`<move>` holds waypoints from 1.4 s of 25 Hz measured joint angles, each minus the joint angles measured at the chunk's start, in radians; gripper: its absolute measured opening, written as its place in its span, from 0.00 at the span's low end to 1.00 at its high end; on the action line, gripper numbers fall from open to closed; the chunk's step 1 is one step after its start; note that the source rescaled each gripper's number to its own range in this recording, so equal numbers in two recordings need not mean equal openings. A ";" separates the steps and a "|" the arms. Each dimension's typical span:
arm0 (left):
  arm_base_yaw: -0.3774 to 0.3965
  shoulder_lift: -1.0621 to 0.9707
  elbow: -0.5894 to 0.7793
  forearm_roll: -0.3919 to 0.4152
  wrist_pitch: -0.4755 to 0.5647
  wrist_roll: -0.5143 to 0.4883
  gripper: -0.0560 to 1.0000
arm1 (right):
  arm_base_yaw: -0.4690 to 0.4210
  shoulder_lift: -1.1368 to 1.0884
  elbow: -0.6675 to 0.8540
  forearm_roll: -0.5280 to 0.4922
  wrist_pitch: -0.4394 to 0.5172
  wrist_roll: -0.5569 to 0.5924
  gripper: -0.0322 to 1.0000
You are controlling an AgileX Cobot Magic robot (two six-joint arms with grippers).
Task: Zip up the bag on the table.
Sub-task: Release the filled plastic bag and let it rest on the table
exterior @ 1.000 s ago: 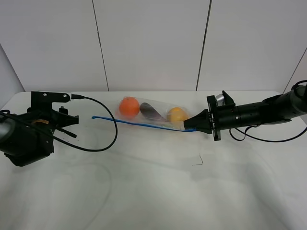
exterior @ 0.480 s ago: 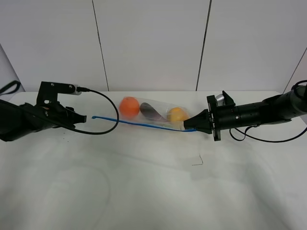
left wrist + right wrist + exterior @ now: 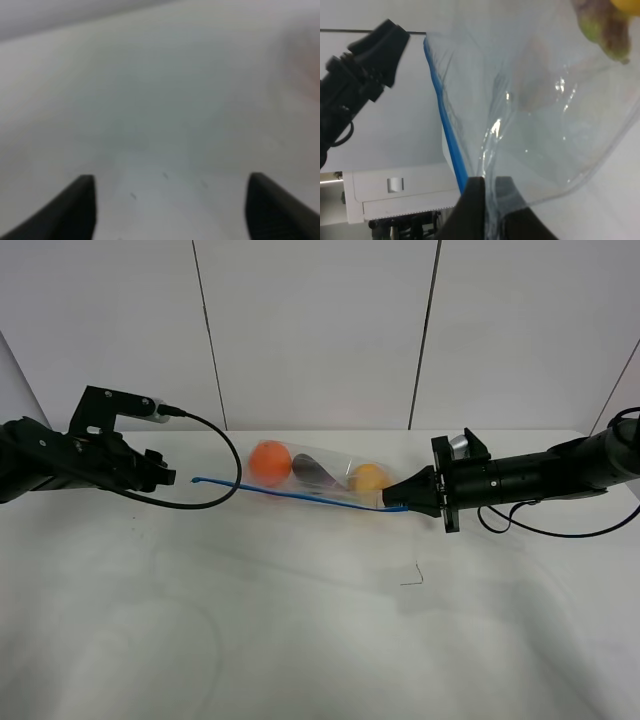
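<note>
**Item: zip bag on desk, one end clamped**

- Bag (image 3: 330, 482): clear, floppy plastic, lying on the white desk (image 3: 300, 630) towards its back edge. All places below are given from this bag.
- Contents, seen through the plastic: an orange (image 3: 269, 462) at the end away from the right arm, a dark eggplant (image 3: 315, 472) in the middle, a lemon (image 3: 369, 478) at the end next to the right arm.
- Zipper strip (image 3: 290, 496): blue, running along the bag's camera-side edge in a nearly straight line. Its free end reaches past the orange end.
- Right arm (image 3: 530, 478): stretched low towards the bag's lemon end. The right jaws are closed on the bag's corner there, pinching the plastic right beside the end of the strip. The right wrist view shows the film fanning out from the pinch.
- Left arm (image 3: 60, 465): beyond the bag's orange end. The left jaws point at the strip's free end, near it but apart. In the blurred left wrist view they stand spread wide, with only bare desk between them.
- Cable (image 3: 228, 455): black, looping from the left arm; in the high view the loop crosses the strip's free end.
- Small dark bent mark (image 3: 412, 577): on the desk, on the camera side of the bag's lemon end, well apart.
</note>
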 joint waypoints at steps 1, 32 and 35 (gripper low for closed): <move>0.000 0.000 -0.010 -0.020 0.050 0.003 0.87 | 0.000 0.000 0.000 0.000 0.000 0.000 0.03; 0.124 -0.006 -0.478 0.614 1.464 -0.775 0.88 | 0.000 0.000 0.000 0.003 0.000 0.000 0.03; 0.124 -0.051 -0.432 0.581 1.464 -0.785 0.88 | 0.000 0.000 0.000 0.003 0.000 0.000 0.03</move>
